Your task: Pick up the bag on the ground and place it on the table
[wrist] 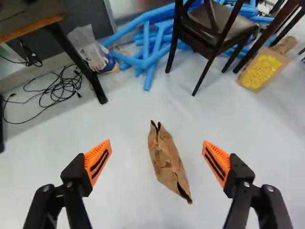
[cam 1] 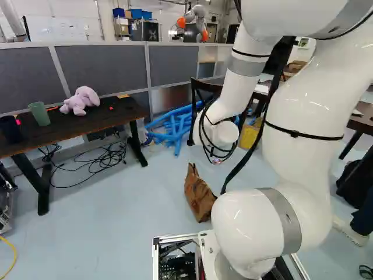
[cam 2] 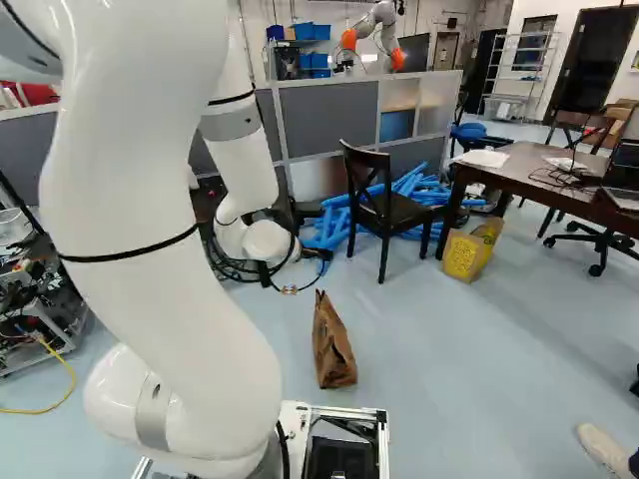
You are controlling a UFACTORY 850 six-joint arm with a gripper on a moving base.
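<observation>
My claw [wrist: 157,150] stands open, orange pads [wrist: 97,163] spread wide, nothing between them in grip. Ahead of it, down on the floor [wrist: 119,114], the brown paper bag [wrist: 167,162], lined up with the gap and touched by neither finger. It appears to stand on its base, narrow from above, its length running across my closing line at a slight slant. Step in hand, as I judge it: reach down and take it. Best done by turning a little to square the pads to its broad sides, then lowering with one pad either side, low enough for a good bite of paper but short of the floor. Close gently; thin paper likely crumples, and a bumped rim could tip it. Lift straight up before swinging away. Beyond the bag: blue tubing [wrist: 152,47], a dark chair [wrist: 214,28], and a yellow-fronted bag [wrist: 261,71], which I take as not the target. Two tables in reach of a drive: a long desk [cam 1: 70,129] bearing a plush toy [cam 1: 80,101] and green cup [cam 1: 40,114], and a brown table [cam 2: 519,172] past the chair. Which one is meant, I cannot tell.
</observation>
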